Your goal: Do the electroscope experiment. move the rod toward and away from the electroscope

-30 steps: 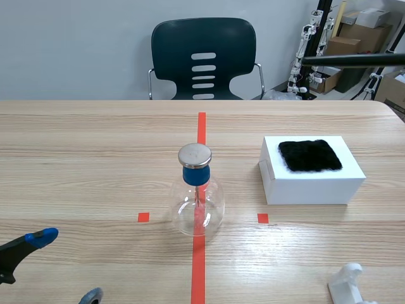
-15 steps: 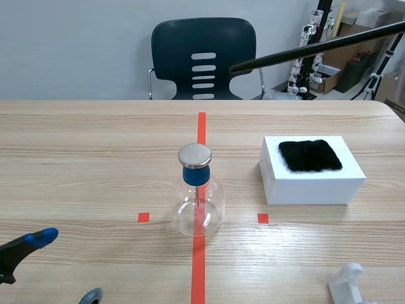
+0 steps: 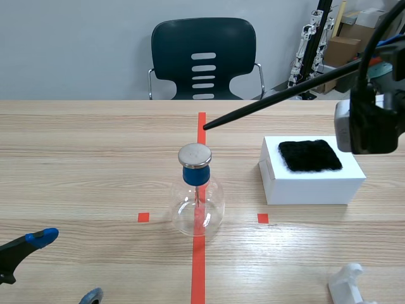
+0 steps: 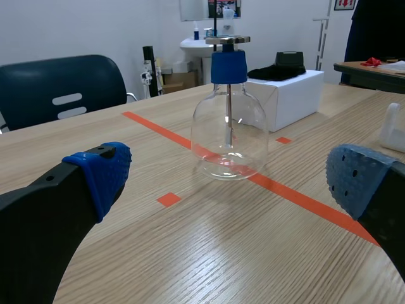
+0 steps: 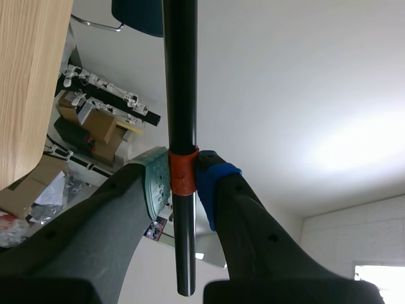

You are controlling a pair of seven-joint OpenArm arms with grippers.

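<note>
Right end effector (image 5: 182, 183) pinches the rod (image 3: 278, 98); its tip hangs near the electroscope (image 3: 197, 190) standing mid-worktop (image 3: 95, 158); ease it toward the metal cap (image 3: 194, 155) slowly, never touching; left end effector (image 3: 66, 266) lies spread.

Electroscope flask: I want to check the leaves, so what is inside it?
A thin stem hangs down from the blue stopper inside the clear flask. Leaves at its lower end are too small to tell; the stopper hides its top.
</note>
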